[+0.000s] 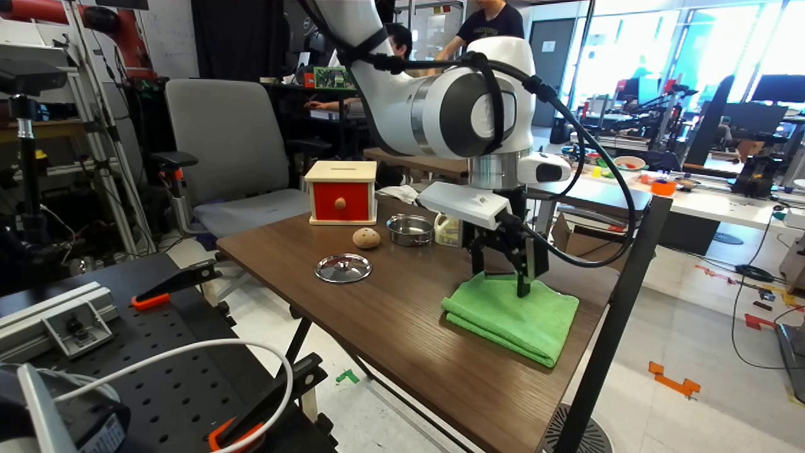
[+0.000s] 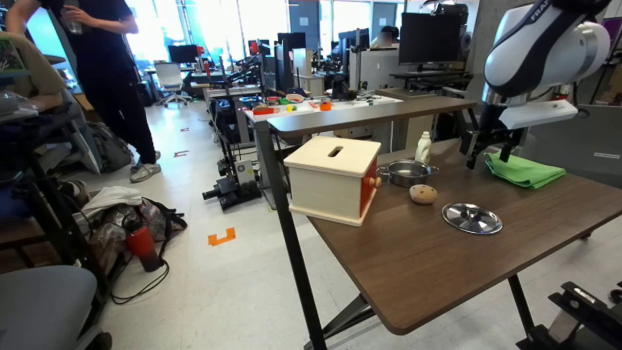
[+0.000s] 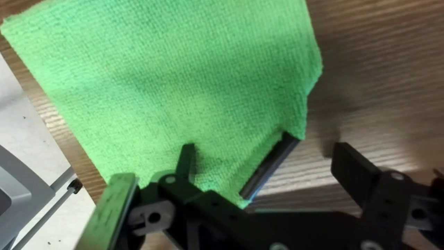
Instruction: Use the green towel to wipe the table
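Observation:
A folded green towel point(image 1: 512, 321) lies flat near one end of the brown table point(image 1: 402, 314). It also shows in an exterior view point(image 2: 527, 173) and fills much of the wrist view point(image 3: 180, 80). My gripper point(image 1: 501, 278) points down at one corner of the towel, with its fingers spread apart; it shows in the other views too point(image 2: 488, 161) point(image 3: 265, 146). In the wrist view one finger is over the towel and the other is over bare wood past its edge. A dark strip point(image 3: 269, 166) runs along the towel's edge between the fingers. Whether the fingertips touch anything is unclear.
A wooden box with a red drawer point(image 1: 340, 200), a metal pot point(image 1: 412, 239), a pale bottle point(image 1: 447, 231), a speckled potato-like object point(image 1: 366, 238) and a metal lid point(image 1: 343, 268) stand on the table. A raised shelf point(image 2: 379, 115) runs along one long side. A dark post point(image 1: 619, 327) stands by the towel end.

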Controlling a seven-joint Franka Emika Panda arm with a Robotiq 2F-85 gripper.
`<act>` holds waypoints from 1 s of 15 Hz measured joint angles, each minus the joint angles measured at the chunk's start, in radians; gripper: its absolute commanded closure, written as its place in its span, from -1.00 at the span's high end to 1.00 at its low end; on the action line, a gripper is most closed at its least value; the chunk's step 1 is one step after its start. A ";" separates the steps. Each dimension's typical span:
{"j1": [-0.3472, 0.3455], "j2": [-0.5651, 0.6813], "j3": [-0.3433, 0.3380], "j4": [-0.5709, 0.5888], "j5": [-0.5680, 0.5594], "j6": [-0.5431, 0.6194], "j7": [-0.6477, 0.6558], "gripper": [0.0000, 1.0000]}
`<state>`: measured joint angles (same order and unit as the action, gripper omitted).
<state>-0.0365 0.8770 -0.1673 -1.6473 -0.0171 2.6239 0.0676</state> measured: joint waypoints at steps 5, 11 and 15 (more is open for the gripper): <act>0.010 0.038 0.000 0.080 -0.005 -0.028 0.007 1.00; 0.024 0.049 0.001 0.047 -0.033 0.017 0.004 1.00; 0.029 0.007 0.001 -0.057 -0.056 0.118 -0.012 1.00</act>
<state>-0.0073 0.8839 -0.1661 -1.7045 -0.0726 2.7415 0.0561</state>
